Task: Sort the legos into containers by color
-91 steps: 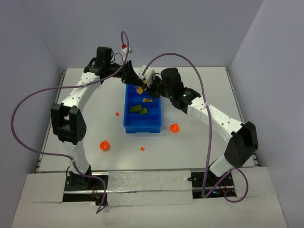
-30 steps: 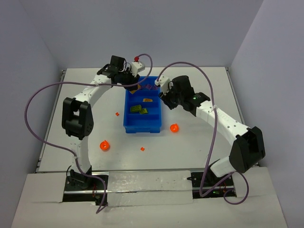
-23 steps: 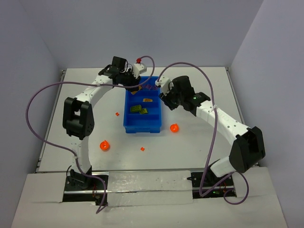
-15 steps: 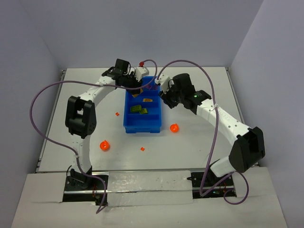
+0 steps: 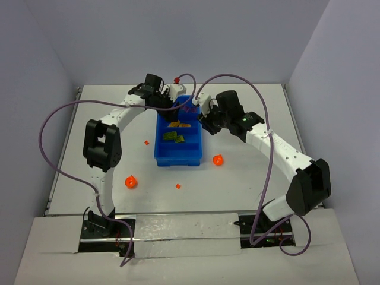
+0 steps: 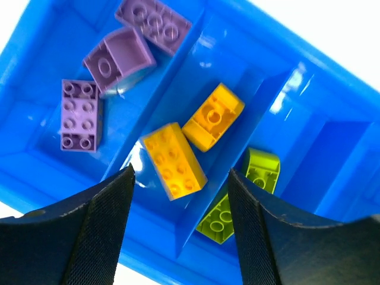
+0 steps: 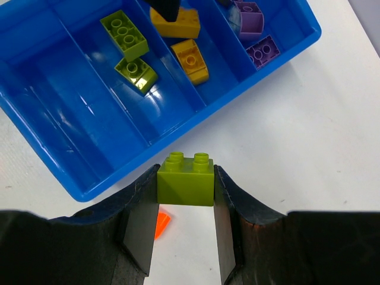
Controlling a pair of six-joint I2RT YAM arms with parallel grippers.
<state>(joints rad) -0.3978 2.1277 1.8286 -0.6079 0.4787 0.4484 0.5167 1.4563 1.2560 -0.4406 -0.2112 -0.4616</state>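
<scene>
The right gripper (image 7: 185, 197) is clamping a small lime green plastic brick (image 7: 185, 181), studs up, between partly closed jaws. It is hovering over the white worktop (image 7: 285, 148) just outside the bright blue four-compartment plastic tray (image 7: 56, 151). The compartment holding two lime bricks (image 7: 123, 34) is lying ahead and slightly left, past the rim, its long axis slanting away leftward. The left gripper (image 6: 179, 178) is hanging open and empty above the yellow bricks (image 6: 175, 163).

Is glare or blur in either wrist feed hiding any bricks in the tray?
Left wrist: white glare streaks on the tray dividers, table blown out, but the bricks read clearly. Right wrist: sharp, only small highlights on the tray floor; the gripped lime brick is crisp. Top external: even light, bricks tiny.
</scene>
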